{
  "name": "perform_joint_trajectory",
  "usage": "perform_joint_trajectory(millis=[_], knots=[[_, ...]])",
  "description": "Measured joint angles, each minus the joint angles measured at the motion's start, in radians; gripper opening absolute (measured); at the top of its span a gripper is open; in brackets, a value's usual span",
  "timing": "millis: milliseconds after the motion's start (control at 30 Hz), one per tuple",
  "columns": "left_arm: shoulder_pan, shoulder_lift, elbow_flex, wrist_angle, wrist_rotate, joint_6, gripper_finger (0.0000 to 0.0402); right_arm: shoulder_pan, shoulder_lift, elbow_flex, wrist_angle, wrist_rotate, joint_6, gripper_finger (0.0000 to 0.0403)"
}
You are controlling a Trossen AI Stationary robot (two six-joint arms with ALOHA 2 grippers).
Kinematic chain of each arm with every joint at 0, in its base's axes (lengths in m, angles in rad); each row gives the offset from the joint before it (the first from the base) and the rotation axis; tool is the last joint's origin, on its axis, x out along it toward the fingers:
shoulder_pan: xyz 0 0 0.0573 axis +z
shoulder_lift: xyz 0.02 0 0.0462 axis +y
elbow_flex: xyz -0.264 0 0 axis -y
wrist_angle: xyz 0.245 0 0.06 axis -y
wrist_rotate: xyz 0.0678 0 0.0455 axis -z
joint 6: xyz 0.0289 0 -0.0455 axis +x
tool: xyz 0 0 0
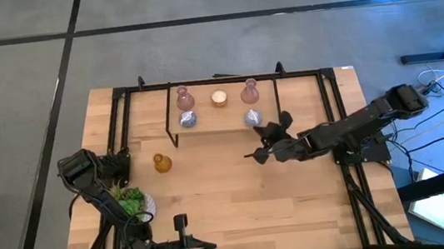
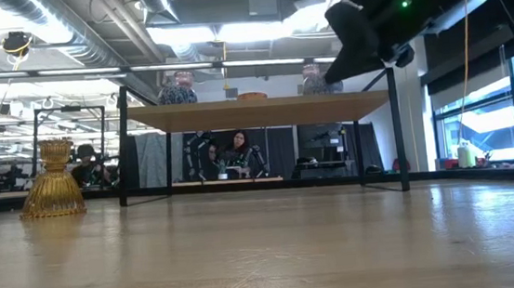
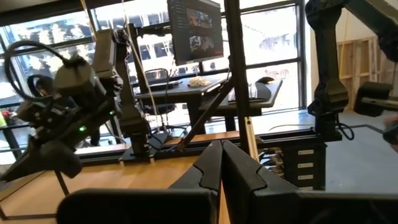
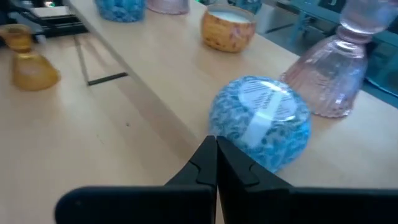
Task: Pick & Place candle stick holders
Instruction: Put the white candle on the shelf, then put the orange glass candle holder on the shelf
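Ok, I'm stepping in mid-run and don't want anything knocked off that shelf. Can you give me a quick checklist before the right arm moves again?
1. Right gripper fingers shut, holding nothing: ok.
2. Clearance to the blue round holder: not ok. The fingertips sit right in front of it on the shelf, so a forward push could shove it.
3. Pink holder beside the blue one stands upright: ok.
4. Amber holder stands alone on the table, not yet on the shelf: ok to pick.
5. Left gripper shut and parked near the table's front: ok.
6. Whether the fingers touch the blue holder: cannot tell.
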State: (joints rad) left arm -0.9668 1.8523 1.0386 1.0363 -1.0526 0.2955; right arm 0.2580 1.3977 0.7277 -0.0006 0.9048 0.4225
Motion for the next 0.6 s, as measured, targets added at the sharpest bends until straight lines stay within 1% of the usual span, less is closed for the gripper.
perform_joint_trajectory(millis=[267, 400, 533, 600], knots=[[0.0, 0.0, 0.0, 0.0, 0.0, -0.002, 0.0002, -0.04, 0.004, 0.0, -0.017, 0.011, 0.008, 0.0], [0.0, 0.0, 0.0, 0.0, 0.0, -0.002, 0.0002, -0.032, 0.004, 0.0, -0.003, 0.009, 0.008, 0.0], [-0.006, 0.0, 0.0, 0.0, 0.0, 0.002, 0.0002, 0.03, -0.006, 0.0, 0.11, -0.029, -0.042, 0.0], [-0.014, 0.0, 0.0, 0.0, -0.013, 0.011, 0.0002, 0.07, -0.011, 0.0, 0.202, -0.085, -0.096, 0.0]])
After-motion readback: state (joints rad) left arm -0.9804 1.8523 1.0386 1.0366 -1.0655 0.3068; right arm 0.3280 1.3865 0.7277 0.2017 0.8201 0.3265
